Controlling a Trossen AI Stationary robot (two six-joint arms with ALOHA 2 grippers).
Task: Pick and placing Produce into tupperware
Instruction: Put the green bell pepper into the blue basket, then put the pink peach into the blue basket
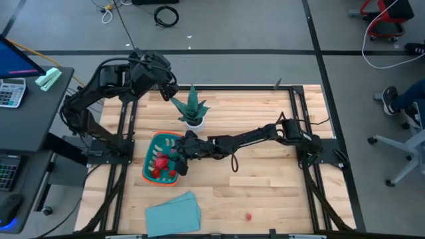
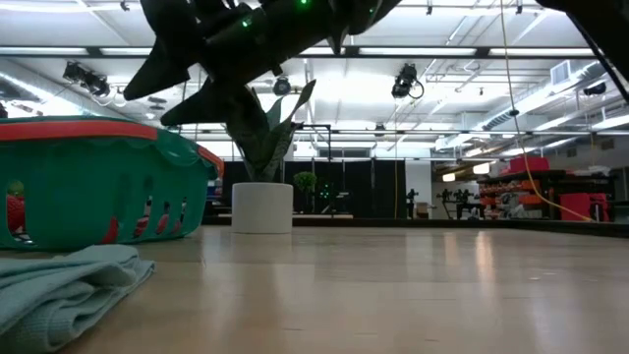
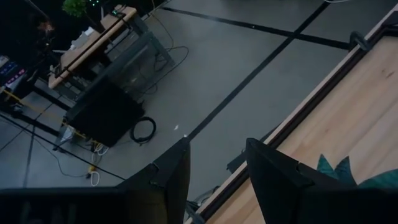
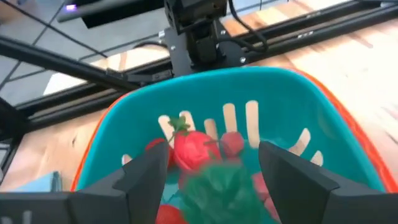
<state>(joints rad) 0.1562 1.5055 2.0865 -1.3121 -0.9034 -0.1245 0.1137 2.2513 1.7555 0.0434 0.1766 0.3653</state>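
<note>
In the right wrist view, the right pincer [image 4: 211, 180] fills the near edge, its two dark fingers [image 4: 146, 174] spread apart with nothing clamped between them. It hangs directly over the rectangular teal plastic tupperware with an orange rim [image 4: 323, 93]. Inside lie small red toy produce pieces [image 4: 193, 149], one with a green leafy top, resting against the slotted wall.

From the high view, the tupperware [image 1: 151, 147] sits left of centre on the wooden tabletop [image 1: 265, 192]. The right pincer [image 1: 180, 158] reaches across from three o'clock and hovers over the container's three o'clock edge. Several red pieces [image 1: 159, 162] lie inside. One small red toy piece [image 1: 248, 216] lies alone on the tabletop, well apart at about four o'clock from the container. A spiky green potted plant in a white pot [image 1: 192, 109] stands near the container at one o'clock. A flat light-blue folded cloth [image 1: 174, 214] lies at six o'clock. The left pincer [image 1: 167, 86] waits at the tabletop's far left corner.

In the low view, the cloth [image 2: 59, 285] lies nearest, the tupperware [image 2: 98, 182] behind it, the plant pot [image 2: 261, 206] beyond.

In the left wrist view, the left pincer [image 3: 217, 168] has its fingers apart, empty, above the floor beside the tabletop edge.
</note>
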